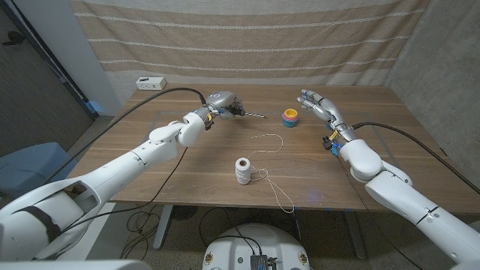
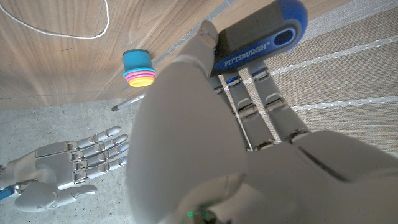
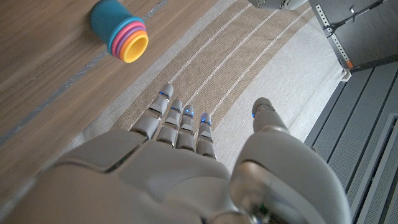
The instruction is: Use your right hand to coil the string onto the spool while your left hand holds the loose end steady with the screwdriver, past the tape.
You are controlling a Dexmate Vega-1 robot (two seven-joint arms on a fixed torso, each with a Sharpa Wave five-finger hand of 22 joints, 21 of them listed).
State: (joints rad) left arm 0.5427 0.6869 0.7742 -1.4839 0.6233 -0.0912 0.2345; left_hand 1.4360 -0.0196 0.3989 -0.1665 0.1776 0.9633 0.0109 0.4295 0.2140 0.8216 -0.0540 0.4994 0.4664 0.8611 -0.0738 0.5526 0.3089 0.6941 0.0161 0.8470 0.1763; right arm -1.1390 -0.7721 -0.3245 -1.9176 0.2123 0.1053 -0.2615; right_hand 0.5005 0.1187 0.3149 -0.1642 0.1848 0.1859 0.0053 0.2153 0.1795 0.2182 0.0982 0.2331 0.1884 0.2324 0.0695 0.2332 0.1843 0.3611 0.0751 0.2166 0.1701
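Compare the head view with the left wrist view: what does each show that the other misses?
Head view adds: the spool mid-table, with string trailing toward the near edge, and a white box at the far corner. Left wrist view adds: the PITTSBURGH lettering on the blue-and-grey handle of the screwdriver, gripped by the left robot hand. Both share: the screwdriver, the cups, a loop of string, and the right robot hand, fingers apart, beside the cups.
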